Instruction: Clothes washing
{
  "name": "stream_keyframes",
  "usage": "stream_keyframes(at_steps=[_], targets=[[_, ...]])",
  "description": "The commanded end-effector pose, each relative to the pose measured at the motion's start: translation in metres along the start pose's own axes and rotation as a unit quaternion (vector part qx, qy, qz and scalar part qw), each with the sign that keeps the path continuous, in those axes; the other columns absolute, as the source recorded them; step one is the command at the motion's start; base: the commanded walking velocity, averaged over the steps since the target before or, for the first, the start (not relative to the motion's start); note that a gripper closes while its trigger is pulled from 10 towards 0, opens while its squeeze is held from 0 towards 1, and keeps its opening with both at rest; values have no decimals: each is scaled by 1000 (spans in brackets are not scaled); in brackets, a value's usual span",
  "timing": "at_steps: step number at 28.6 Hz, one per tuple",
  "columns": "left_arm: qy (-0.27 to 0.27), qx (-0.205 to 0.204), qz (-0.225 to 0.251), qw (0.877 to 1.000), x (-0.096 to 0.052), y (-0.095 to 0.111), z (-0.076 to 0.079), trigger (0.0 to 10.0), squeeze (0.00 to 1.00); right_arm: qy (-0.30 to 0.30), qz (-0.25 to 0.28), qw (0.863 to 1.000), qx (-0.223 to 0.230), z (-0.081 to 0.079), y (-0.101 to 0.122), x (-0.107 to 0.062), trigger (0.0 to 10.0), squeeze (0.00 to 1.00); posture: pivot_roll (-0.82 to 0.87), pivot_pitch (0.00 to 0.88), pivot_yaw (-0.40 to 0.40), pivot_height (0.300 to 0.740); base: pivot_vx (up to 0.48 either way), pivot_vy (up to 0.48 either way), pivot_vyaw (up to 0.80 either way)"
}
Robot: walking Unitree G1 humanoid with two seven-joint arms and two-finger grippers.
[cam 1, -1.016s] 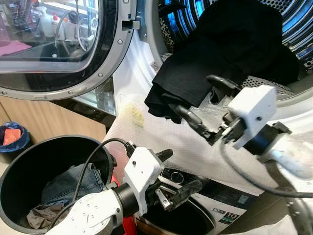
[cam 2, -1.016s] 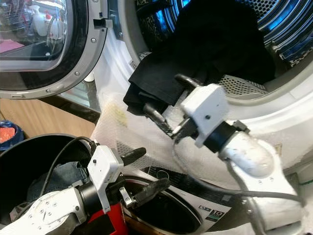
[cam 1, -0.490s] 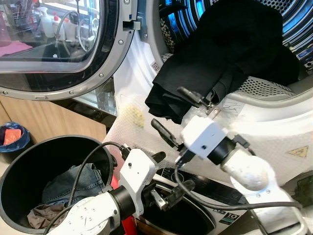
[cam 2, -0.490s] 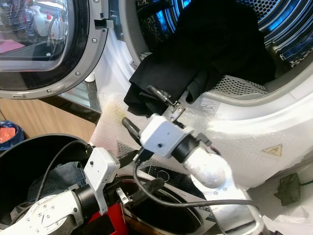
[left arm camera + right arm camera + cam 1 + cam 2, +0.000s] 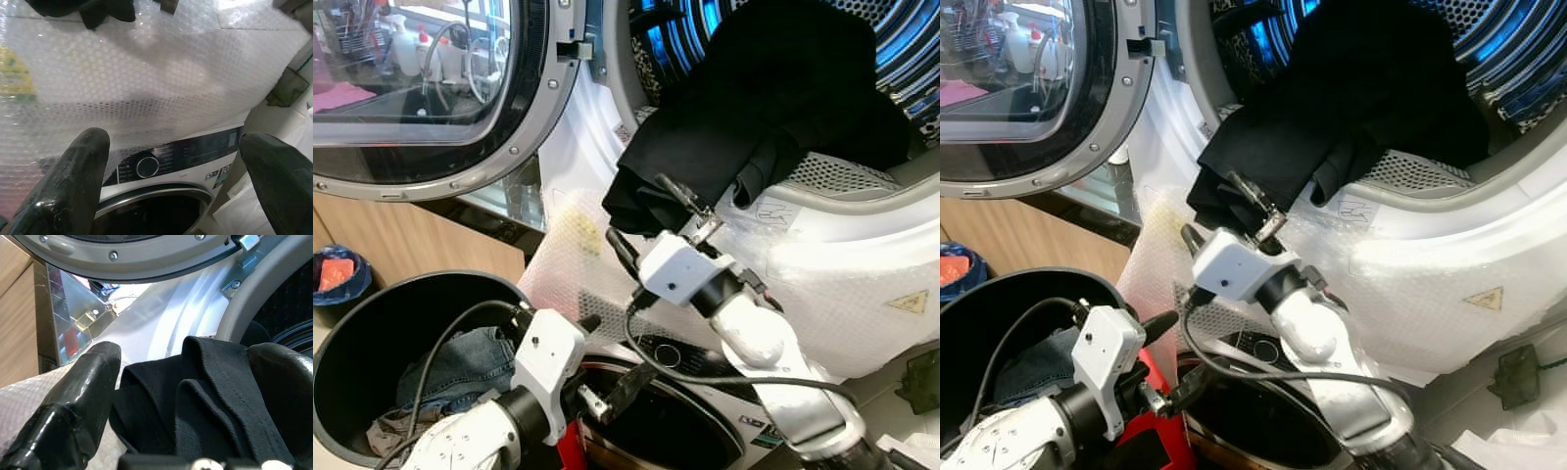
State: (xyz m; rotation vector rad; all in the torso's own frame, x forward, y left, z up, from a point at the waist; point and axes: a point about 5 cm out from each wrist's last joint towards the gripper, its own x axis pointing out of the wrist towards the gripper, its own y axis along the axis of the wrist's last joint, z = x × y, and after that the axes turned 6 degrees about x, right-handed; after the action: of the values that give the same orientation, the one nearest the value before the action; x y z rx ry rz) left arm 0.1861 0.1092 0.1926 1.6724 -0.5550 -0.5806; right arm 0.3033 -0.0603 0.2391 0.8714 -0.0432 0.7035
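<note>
Nearest the camera, the left gripper (image 5: 592, 370) hangs low with its fingers (image 5: 73, 181) spread and nothing between them, just beside a black bin (image 5: 372, 333) holding jeans (image 5: 460, 367). Beyond it, the right gripper (image 5: 646, 215) reaches up to the hanging edge of a black garment (image 5: 744, 117), fingers (image 5: 73, 396) apart on either side of its folds. That garment drapes out of the drum (image 5: 1489, 59) over the bubble-wrapped rim (image 5: 822, 264). Farther left, the round door (image 5: 440, 98) stands open.
</note>
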Motion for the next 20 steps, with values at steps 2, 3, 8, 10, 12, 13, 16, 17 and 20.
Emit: stream_keyframes(at_steps=[2,3,8,10,12,13,16,17,20], targets=[[8,9,3,1000,-4,4,0,10000,0,-8,0,1000,-22,0,-4,3,10000,0,54,87,-164,740,0,0,0],[10,9,2,1000,-4,4,0,10000,0,-9,-1,1000,-27,-1,-5,4,10000,0,63,87,-169,740,0,0,0],[20,10,1,1000,-6,5,0,10000,0,-16,-23,999,-44,-6,-17,8,10000,0,83,82,-177,740,0,0,0],[23,11,2,1000,-7,5,0,10000,0,-26,-39,998,-50,-6,-23,10,10000,0,89,82,-180,740,0,0,0],[25,11,1,1000,-7,5,0,10000,0,-33,-53,997,-51,-6,-29,13,10000,0,93,81,-182,740,0,0,0],[28,11,0,1000,-7,5,0,10000,0,-35,-60,996,-55,-7,-33,14,10000,0,94,81,-184,740,0,0,0],[31,13,-1,999,-8,5,0,10000,0,-39,-72,994,-65,-6,-39,16,10000,0,94,81,-184,740,0,0,0],[34,14,-2,999,-8,5,0,10000,0,-50,-80,992,-82,-3,-46,18,10000,0,98,83,-185,740,0,0,0],[36,13,-2,999,-8,5,0,10000,0,-63,-87,988,-113,4,-53,20,10000,0,96,84,-184,740,0,0,0]])
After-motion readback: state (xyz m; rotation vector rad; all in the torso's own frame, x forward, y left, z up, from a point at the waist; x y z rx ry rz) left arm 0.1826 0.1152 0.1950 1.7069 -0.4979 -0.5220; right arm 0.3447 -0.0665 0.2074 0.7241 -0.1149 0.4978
